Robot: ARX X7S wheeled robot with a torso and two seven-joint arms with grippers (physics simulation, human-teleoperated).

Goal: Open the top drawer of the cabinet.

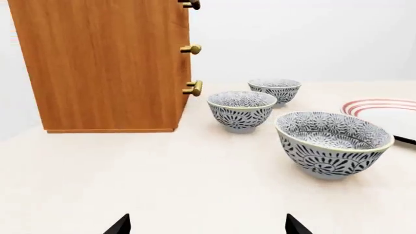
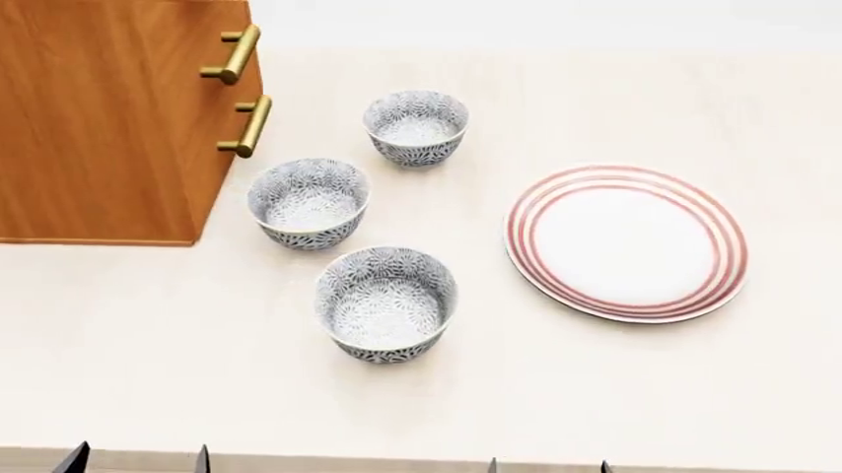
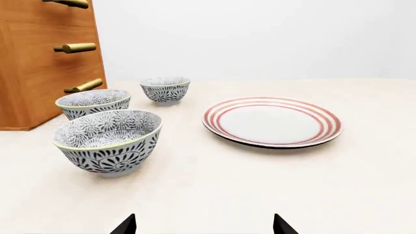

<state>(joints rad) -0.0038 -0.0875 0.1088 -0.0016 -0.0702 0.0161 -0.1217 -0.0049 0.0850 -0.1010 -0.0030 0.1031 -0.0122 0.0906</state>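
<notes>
Both grippers, left (image 1: 206, 225) and right (image 3: 202, 224), are waiting wide open and empty, well short of the cabinet (image 1: 104, 63), since its handles are facing the bowls (image 2: 385, 304).

cabinet (image 2: 112, 118) standing at tabletop (image 2: 553, 394) far left, three bowls (image 2: 385, 304) sitting just right of it, plate (image 2: 626, 242) lying further right

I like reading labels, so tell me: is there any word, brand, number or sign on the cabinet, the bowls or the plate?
None can be read in any view.
The cabinet: plain wood and brass handles, no lettering.
The three bowls: only a dark floral pattern.
The plate: only red rings.
The table: bare, unmarked.
</notes>
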